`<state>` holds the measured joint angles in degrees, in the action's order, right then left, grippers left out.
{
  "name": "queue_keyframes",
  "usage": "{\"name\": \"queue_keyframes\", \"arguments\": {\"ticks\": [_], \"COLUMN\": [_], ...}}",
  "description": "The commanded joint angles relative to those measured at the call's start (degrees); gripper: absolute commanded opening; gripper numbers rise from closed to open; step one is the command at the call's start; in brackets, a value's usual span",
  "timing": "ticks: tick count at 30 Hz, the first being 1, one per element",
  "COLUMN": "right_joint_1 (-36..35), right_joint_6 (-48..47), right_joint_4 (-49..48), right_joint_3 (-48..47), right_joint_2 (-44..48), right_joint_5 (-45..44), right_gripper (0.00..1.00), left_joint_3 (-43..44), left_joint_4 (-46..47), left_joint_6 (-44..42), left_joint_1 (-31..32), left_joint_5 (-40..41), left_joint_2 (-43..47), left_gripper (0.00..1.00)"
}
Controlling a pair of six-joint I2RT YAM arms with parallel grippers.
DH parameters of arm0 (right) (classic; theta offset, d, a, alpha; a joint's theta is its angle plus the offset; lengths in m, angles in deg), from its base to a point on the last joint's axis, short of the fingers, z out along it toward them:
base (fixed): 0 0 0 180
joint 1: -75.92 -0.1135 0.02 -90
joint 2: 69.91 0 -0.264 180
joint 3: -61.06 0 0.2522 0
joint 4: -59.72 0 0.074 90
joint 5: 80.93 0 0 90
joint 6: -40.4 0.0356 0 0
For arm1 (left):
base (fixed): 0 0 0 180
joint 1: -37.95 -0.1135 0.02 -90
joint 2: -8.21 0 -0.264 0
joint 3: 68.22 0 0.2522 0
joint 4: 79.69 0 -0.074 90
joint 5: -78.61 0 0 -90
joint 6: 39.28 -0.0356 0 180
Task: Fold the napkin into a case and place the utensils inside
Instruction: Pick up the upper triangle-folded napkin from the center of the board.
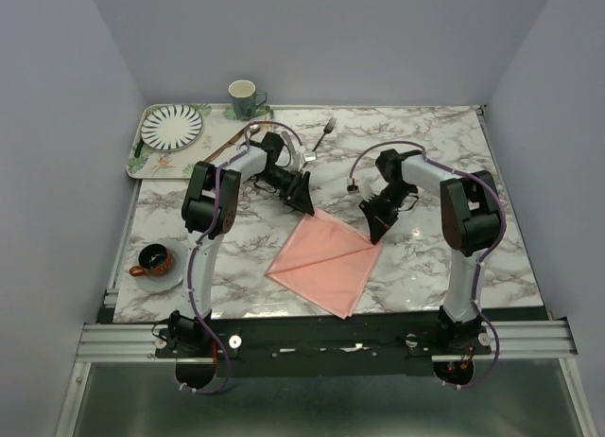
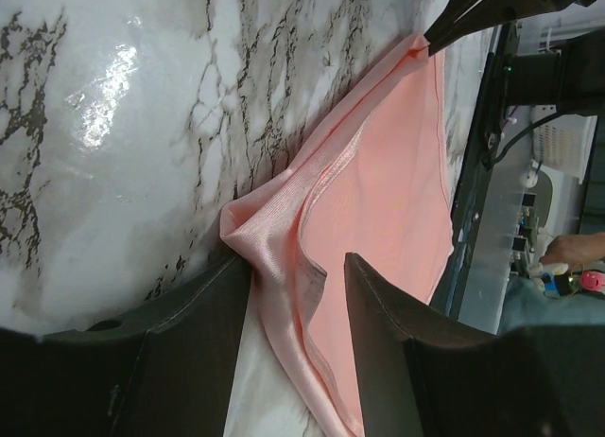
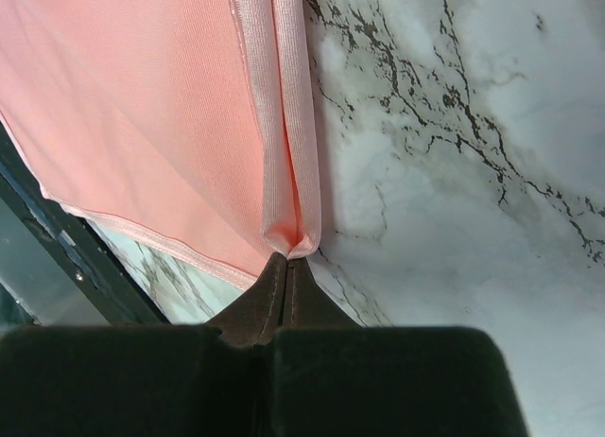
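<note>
From above, the white grey-veined marble surface (image 1: 444, 163) carries a salmon-pink cloth napkin (image 1: 326, 262), lying flat near the front edge between the two arms, with a crease running across it from side to side. The left claw (image 1: 306, 204) reaches down to the napkin's far corner and the right claw (image 1: 371, 233) to its right-hand corner. A slim silver metal fork (image 1: 327, 131) lies well apart at the back of the surface. Off to the left a pale tray (image 1: 142, 163) holds a round black-and-white striped plate (image 1: 172, 125), and beside that lies a thin brown thing, perhaps a utensil handle, though it is too small to be sure. From the left wrist, the left claw (image 2: 298, 267) is spread, its dark fingers (image 2: 189, 333) standing either side of a bunched fold of the napkin (image 2: 378, 201); across the cloth the right claw (image 2: 430, 42) nips the opposite corner. From the right wrist, the right claw (image 3: 286, 267) is pressed together, pinching the napkin (image 3: 142, 125) at a corner where two hemmed layers meet.
</note>
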<state>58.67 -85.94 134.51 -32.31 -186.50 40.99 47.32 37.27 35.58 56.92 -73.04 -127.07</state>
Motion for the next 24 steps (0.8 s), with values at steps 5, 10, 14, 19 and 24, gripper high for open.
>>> {"name": "queue_keyframes", "arguments": {"ticks": [5,10,14,19,24], "right_joint_1": [-0.23,-0.23,-0.23,-0.23,-0.23], "right_joint_6": [-2.6,-3.65,-4.97,-6.38,-7.78], "right_joint_4": [1.72,2.6,3.04,3.91,4.97], "right_joint_3": [-2.83,-3.36,-2.04,-1.42,-1.33], "right_joint_2": [-1.97,-2.32,-1.62,-1.35,-1.53], "right_joint_5": [-1.16,-1.07,-1.07,-0.99,-1.25], "right_gripper": [0.01,0.01,0.01,0.01,0.01], "left_joint_3": [0.88,1.76,-0.78,-3.35,3.42], "left_joint_4": [-1.0,-0.91,1.02,4.9,-1.96], "left_joint_6": [-3.67,-2.8,-2.7,-3.49,-10.35], "left_joint_1": [0.9,0.99,0.81,0.73,1.08], "left_joint_5": [-0.14,2.4,4.17,4.34,7.76], "left_joint_2": [-3.32,-3.5,-0.17,3.89,2.22], "left_gripper": [0.59,0.56,0.55,0.66,0.72]}}
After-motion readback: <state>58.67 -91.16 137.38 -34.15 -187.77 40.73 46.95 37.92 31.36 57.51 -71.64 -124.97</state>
